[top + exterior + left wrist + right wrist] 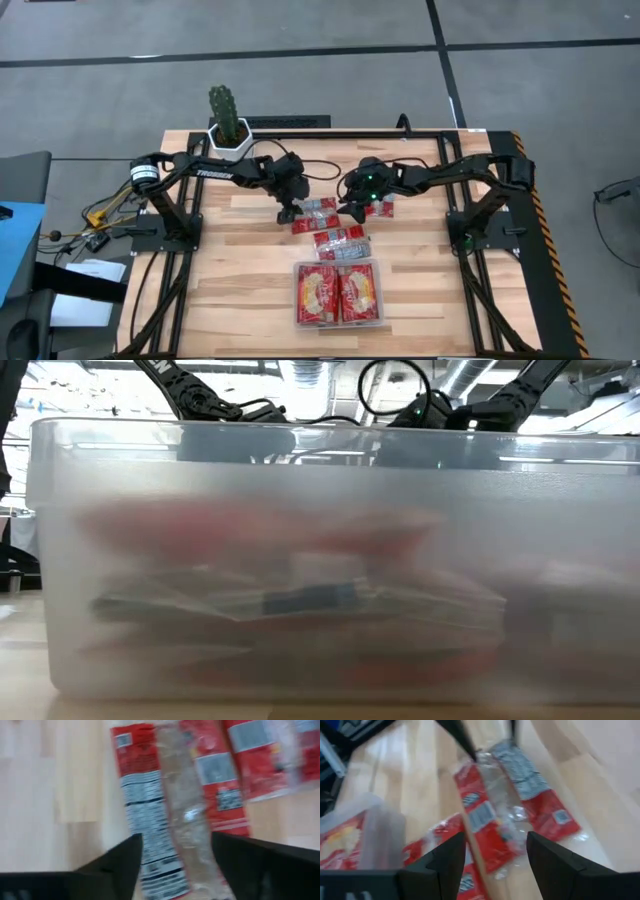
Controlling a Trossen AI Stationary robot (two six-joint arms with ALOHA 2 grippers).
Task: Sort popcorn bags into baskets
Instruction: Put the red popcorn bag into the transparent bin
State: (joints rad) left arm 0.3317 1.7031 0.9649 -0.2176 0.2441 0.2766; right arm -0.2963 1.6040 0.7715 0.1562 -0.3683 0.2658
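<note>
Hovering left gripper jaws apart straddling a red popcorn bag on the table, likely lining up a pick | right gripper jaws apart over loose bags nearby | clear basket at front holds two bags, maybe more

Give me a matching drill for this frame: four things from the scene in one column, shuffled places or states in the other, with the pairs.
1. left gripper
2. right gripper
3. clear tray
4. cactus pot

a. at the table's far edge
b. near edge, two red packets inside
c. open, over the loose packets' left end
d. open, over the loose packets' right side

Pairs: 1-c, 2-d, 3-b, 4-a
</note>
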